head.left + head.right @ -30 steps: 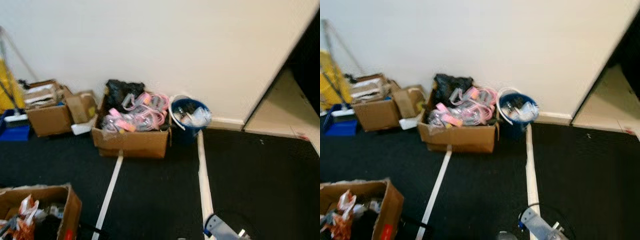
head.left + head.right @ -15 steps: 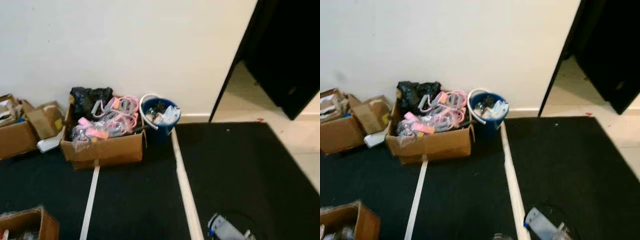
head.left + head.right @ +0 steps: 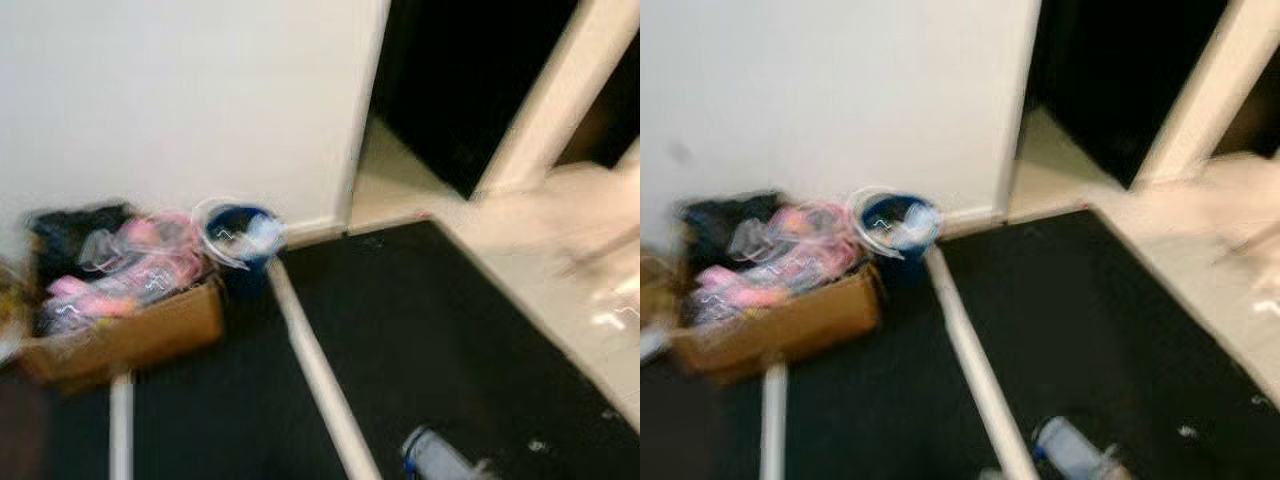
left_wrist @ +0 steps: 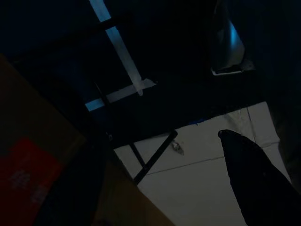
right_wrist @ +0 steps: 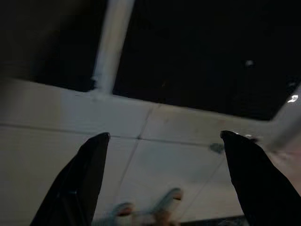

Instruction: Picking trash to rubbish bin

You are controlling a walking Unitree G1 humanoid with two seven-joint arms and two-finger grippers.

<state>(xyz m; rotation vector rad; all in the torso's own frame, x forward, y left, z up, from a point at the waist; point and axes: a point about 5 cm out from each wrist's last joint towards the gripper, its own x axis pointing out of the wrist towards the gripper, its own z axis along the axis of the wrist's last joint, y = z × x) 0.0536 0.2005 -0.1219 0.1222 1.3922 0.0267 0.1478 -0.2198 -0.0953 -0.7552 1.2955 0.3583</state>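
Whoa, view swung right fast, all blurry. Blue bin (image 3: 243,238) now a little left of centre by wall, beside cardboard box (image 3: 120,325) on black floor. Right claw (image 5: 162,179) wide open, empty. Left claw: can't tell. Looks like hunting trash.

Head views motion-blurred, cardboard box (image 3: 125,325) contents smeared, left gripper (image 4: 256,183) one finger dark against the box

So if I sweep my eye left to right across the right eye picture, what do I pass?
Cardboard box of pink and black clutter → blue bin against the wall → white floor strip → black carpet → dark doorway → pale floor.
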